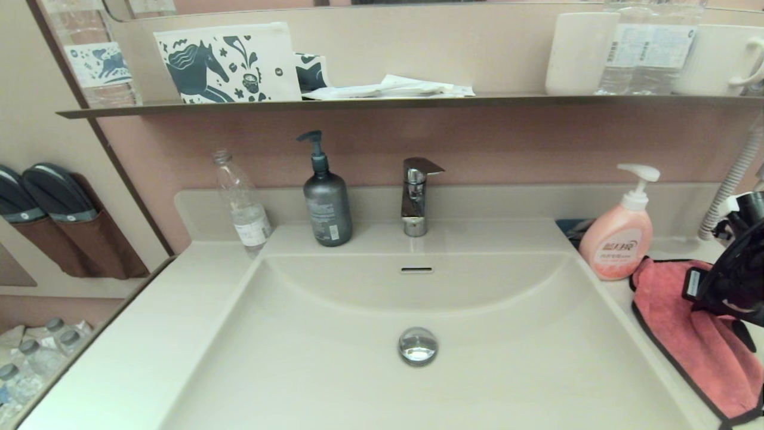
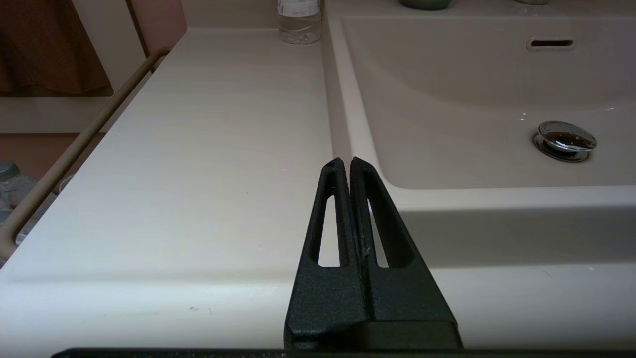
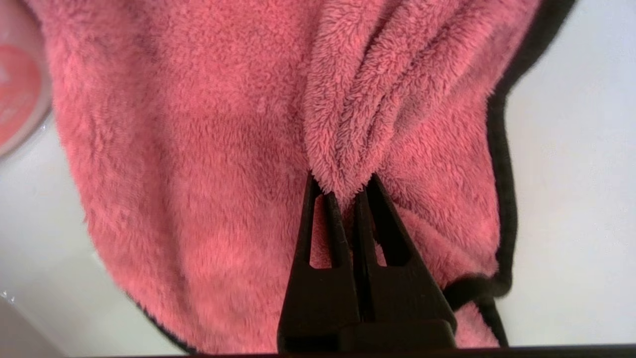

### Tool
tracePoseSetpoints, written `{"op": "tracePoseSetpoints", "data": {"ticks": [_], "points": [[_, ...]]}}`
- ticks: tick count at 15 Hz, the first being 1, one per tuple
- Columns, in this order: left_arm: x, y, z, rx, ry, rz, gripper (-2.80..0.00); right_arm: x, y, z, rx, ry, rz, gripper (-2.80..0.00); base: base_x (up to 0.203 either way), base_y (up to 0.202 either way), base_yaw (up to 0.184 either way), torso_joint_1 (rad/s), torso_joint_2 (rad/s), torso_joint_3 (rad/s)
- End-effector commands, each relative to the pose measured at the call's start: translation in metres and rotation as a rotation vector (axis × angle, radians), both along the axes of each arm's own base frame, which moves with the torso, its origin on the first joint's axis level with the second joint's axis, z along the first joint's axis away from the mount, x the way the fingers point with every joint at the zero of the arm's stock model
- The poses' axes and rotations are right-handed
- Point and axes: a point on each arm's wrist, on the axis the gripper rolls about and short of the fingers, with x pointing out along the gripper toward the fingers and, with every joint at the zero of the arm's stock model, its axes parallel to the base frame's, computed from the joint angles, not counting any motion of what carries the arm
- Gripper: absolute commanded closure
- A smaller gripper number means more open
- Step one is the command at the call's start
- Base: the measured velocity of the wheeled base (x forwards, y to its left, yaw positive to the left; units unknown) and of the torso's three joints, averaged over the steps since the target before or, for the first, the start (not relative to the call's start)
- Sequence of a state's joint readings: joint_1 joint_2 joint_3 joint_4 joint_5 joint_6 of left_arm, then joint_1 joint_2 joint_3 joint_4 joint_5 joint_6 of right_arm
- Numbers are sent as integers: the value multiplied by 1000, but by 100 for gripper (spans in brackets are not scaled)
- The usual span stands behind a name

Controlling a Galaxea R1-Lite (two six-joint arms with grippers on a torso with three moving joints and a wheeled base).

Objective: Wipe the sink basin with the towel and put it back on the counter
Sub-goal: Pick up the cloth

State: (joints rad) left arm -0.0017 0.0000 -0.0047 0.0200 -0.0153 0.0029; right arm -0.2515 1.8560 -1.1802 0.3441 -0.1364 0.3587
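Observation:
The coral-pink towel [image 1: 686,334] with black edging lies on the counter [image 1: 668,298] to the right of the sink basin [image 1: 334,334]. My right gripper [image 3: 342,183] is shut on a pinched ridge of the towel [image 3: 198,149]; in the head view its black body [image 1: 731,286] sits over the cloth at the right edge. The basin is bare, with its chrome drain plug [image 1: 418,345] and overflow slot [image 1: 416,270]. My left gripper [image 2: 346,162] is shut on nothing, low over the front left counter [image 2: 198,174], beside the basin's [image 2: 472,99] left rim; it is out of the head view.
A pink pump soap bottle [image 1: 619,239] stands just behind the towel. A grey pump bottle [image 1: 326,203], a clear water bottle [image 1: 242,206] and the chrome faucet [image 1: 416,194] stand along the back ledge. A dark wall shelf [image 1: 382,103] hangs above. A corrugated hose [image 1: 731,185] runs down at the far right.

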Motion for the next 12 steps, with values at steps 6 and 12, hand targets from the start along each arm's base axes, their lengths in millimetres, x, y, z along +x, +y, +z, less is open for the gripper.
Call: {"op": "tracePoseSetpoints", "data": {"ticks": [6, 12], "points": [[0, 0, 0, 0, 2, 0, 0, -38, 7, 46, -21, -86, -5, 0, 0, 0, 0, 0, 0, 0], [0, 0, 0, 0, 2, 0, 0, -88, 39, 113, -82, -224, 124, 0, 0, 0, 0, 0, 0, 0]]}}
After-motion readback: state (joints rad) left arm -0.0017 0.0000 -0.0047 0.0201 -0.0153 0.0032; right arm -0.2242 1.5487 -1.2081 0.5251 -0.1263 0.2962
